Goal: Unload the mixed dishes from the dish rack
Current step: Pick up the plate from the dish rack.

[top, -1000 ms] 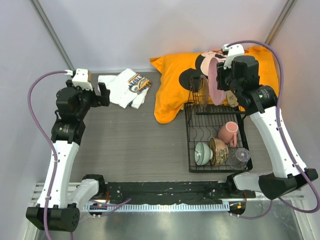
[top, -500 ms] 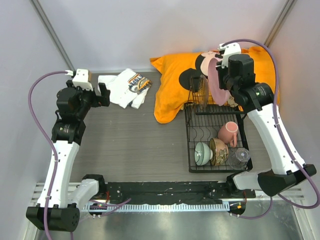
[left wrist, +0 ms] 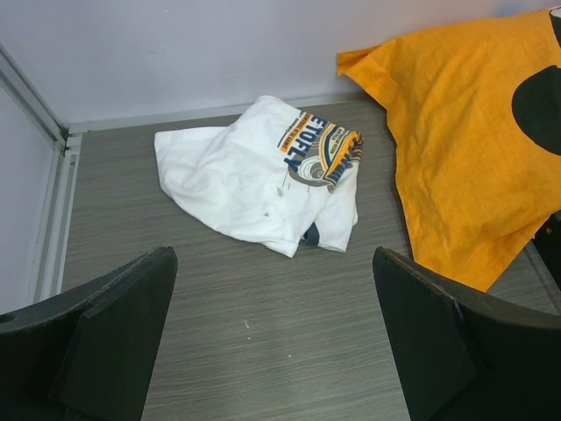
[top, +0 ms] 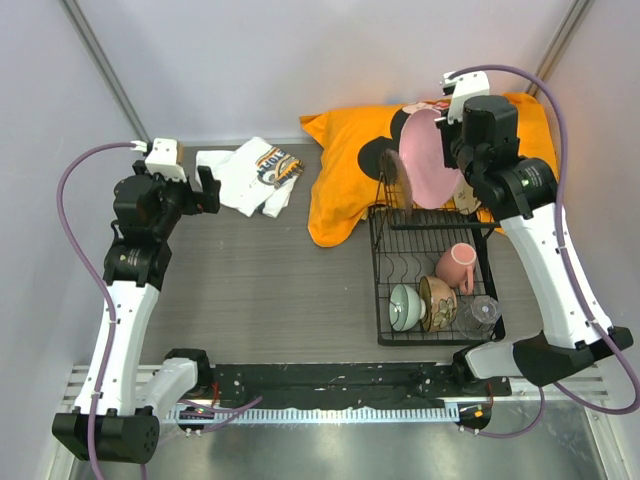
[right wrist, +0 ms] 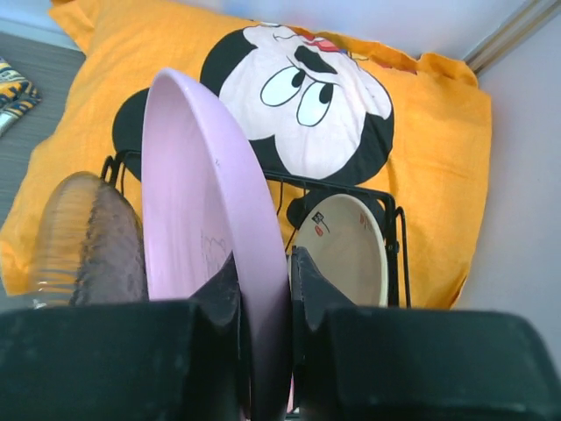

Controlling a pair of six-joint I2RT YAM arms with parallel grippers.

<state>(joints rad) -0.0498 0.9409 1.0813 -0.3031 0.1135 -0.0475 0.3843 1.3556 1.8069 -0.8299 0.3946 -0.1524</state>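
My right gripper (top: pixel 452 158) is shut on the rim of the pink plate (top: pixel 426 160) and holds it on edge above the far end of the black wire dish rack (top: pixel 384 300). In the right wrist view the fingers (right wrist: pixel 308 289) clamp the pink plate (right wrist: pixel 193 193). A tan plate (right wrist: pixel 344 250) stands in the rack behind it, and a brown ribbed dish (right wrist: pixel 92 250) stands to its left. In the rack's near end are the pink mug (top: pixel 455 265), pale green bowl (top: pixel 405 306), brown patterned bowl (top: pixel 438 302) and clear glass (top: pixel 480 313). My left gripper (top: pixel 210 190) is open and empty.
An orange cartoon-mouse pillow (top: pixel 345 175) lies behind and under the rack's far end. A folded white T-shirt (top: pixel 250 175) lies on the grey table (top: pixel 270 280), just ahead of my left gripper (left wrist: pixel 272 342). Walls close in at the back and both sides.
My right gripper has raised the pink plate a little and turned its face more towards the top camera. The left arm has not moved.
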